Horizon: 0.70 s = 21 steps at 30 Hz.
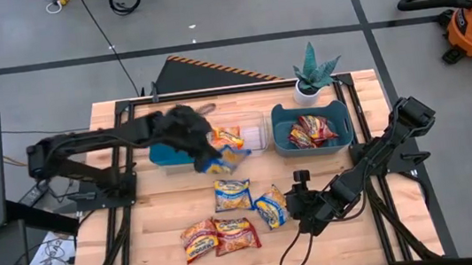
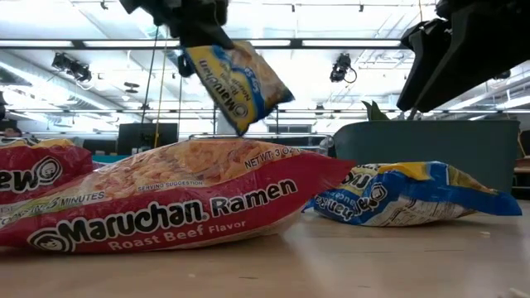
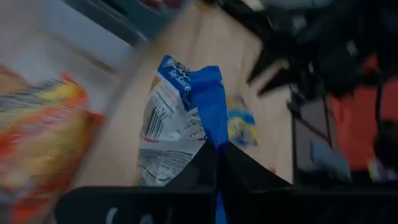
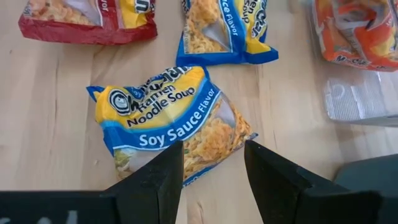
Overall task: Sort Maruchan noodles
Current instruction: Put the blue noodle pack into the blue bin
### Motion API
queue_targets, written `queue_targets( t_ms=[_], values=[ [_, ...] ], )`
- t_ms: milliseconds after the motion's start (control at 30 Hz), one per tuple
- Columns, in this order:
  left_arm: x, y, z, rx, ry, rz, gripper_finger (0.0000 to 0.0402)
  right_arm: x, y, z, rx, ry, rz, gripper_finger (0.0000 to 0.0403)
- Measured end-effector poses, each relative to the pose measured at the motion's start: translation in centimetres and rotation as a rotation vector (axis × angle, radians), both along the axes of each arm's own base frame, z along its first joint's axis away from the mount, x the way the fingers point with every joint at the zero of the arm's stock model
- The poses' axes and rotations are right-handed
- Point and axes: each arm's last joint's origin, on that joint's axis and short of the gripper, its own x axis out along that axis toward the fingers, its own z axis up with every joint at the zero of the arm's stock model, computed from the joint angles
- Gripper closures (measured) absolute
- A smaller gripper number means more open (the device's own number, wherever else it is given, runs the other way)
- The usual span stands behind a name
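While left tool grips blue packet | orange packet beside

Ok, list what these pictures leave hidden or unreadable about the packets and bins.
- Teal bin under the left gripper: high view, the arm covers most of it, contents unseen.
- Lifted blue packet: left wrist view, motion blur, small print unreadable.
- Packets in the right teal bin: high view, piled and too small to count.
- Soy sauce packet: right wrist view, the open right gripper hides its near edge.
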Motion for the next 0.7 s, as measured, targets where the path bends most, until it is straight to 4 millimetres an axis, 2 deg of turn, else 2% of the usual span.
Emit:
queue_targets(
  t_ms=[100,233,567,700],
  values=[
    [-1.6,1.5,0.8,0.027,0.015,0.115,0.0394,0.0,0.0,0.0,-0.001,-0.004,-0.001,0.0228],
    [-3.4,3.6,0.5,0.017,0.107,0.227,0.0394,0.0,0.0,0.0,-0.011,-0.01,-0.004,0.0228],
    [-6.4,7.2,0.4,0.024,0.175,0.338,0.0394,0.0,0.0,0.0,-0.023,-0.012,0.001,0.0228],
    [-7.9,8.2,-0.2,0.009,0.272,0.381,0.0394,0.0,0.0,0.0,-0.021,-0.014,0.0,0.0228]
  ],
)
